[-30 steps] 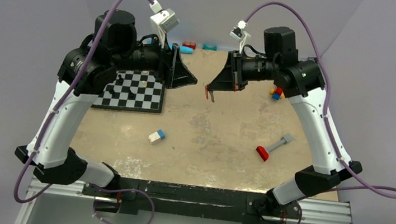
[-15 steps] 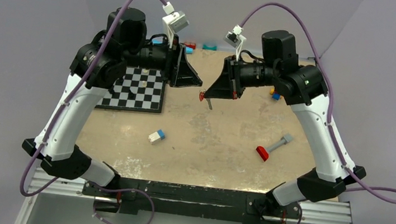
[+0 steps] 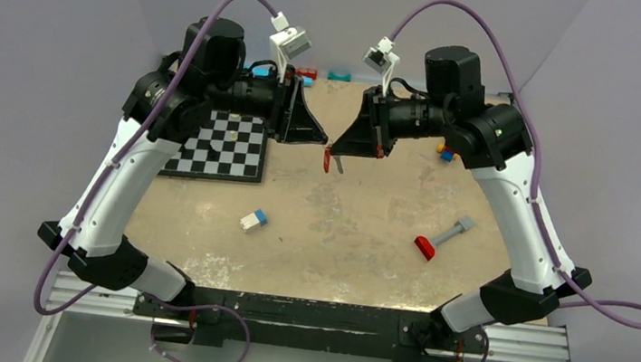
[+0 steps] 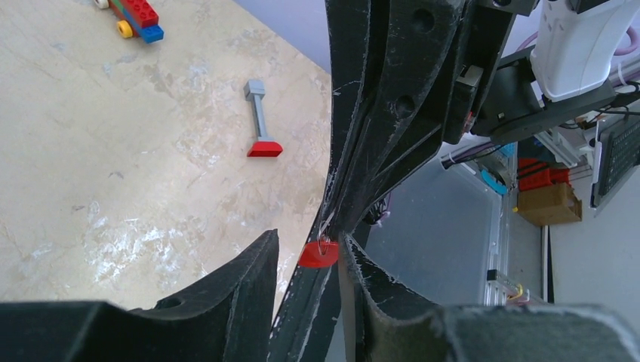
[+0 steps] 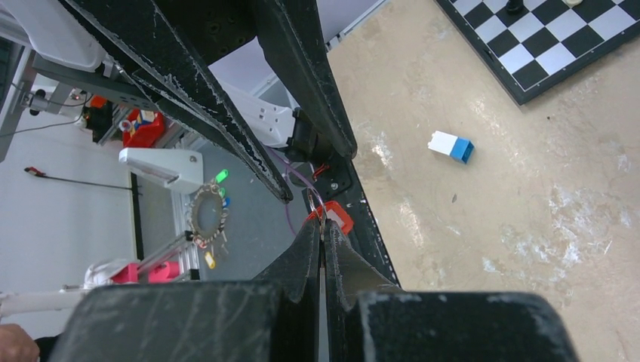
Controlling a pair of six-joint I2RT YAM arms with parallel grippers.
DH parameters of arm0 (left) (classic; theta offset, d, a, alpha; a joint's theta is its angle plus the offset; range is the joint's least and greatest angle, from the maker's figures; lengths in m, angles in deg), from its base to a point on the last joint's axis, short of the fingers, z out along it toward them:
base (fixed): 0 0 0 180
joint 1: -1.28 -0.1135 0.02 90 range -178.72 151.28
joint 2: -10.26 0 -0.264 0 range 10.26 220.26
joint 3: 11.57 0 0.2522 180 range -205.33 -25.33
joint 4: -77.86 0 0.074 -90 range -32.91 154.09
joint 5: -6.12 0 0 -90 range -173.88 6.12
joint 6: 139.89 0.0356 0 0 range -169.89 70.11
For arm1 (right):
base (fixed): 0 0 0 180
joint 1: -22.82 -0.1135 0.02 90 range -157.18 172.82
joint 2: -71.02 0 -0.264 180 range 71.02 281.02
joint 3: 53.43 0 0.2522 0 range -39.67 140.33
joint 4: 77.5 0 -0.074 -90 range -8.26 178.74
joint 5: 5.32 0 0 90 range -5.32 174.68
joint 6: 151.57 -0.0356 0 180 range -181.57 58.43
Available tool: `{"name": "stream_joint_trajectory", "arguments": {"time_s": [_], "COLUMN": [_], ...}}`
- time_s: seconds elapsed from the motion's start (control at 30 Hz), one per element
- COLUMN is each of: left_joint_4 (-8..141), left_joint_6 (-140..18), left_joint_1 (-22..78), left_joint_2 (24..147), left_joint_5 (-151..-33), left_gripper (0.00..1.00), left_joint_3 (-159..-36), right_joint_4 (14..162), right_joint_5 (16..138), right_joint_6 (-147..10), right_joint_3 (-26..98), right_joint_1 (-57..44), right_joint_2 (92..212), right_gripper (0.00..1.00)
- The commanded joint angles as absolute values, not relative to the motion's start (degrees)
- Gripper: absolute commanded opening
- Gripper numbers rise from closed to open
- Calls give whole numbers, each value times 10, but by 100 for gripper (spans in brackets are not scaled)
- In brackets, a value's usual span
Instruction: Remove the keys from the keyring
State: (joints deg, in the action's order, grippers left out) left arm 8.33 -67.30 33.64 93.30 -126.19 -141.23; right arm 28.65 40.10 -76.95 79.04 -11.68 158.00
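Both grippers meet in mid-air above the table's middle. My right gripper [image 3: 335,147] is shut on a thin metal keyring [image 5: 315,204], which sticks out past its fingertips [image 5: 311,235]. A red key head [image 5: 337,218] hangs on the ring and shows red under the tips in the top view [image 3: 326,160]. My left gripper [image 3: 322,139] faces the right one, tip to tip. Its jaws are open, and the red key head [image 4: 318,254] sits in the gap between its fingertips [image 4: 269,241], close to the right-hand one. I cannot tell whether it touches.
A chessboard [image 3: 220,147] lies at the left. A blue-and-white brick [image 3: 253,220] and a red-and-grey piece [image 3: 441,238] lie on the table below the grippers. Coloured bricks [image 3: 445,151] lie at the right, and more [image 3: 340,77] along the back edge.
My left gripper has moved right, up to the right gripper's tip. The right gripper has stayed about where it was with the keyring. The gap between them has closed.
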Motion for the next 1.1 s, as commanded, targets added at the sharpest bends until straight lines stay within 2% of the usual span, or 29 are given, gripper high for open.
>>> {"name": "stream_joint_trajectory", "arguments": {"time_s": [0.0, 0.3, 0.8, 0.93, 1.07], "left_joint_4": [105, 100, 86, 80, 75], "left_joint_6": [-688, -689, -690, -689, -687], "left_joint_1": [341, 351, 367, 367, 368], "left_joint_2": [934, 938, 950, 947, 944], "left_joint_5": [-1284, -1285, -1268, -1263, -1256], "left_gripper": [37, 32, 17, 11, 0], "left_joint_3": [-1429, -1433, -1455, -1455, -1453], "right_joint_4": [303, 306, 309, 312, 316], "right_joint_5": [394, 396, 394, 394, 395], "right_joint_6": [-763, -764, -765, -766, -768], "right_joint_3": [796, 797, 793, 793, 790], "right_joint_1": [-120, -120, -124, -125, -126], "right_joint_2": [1571, 1567, 1560, 1558, 1555], "right_gripper": [0, 0, 0, 0, 0]}}
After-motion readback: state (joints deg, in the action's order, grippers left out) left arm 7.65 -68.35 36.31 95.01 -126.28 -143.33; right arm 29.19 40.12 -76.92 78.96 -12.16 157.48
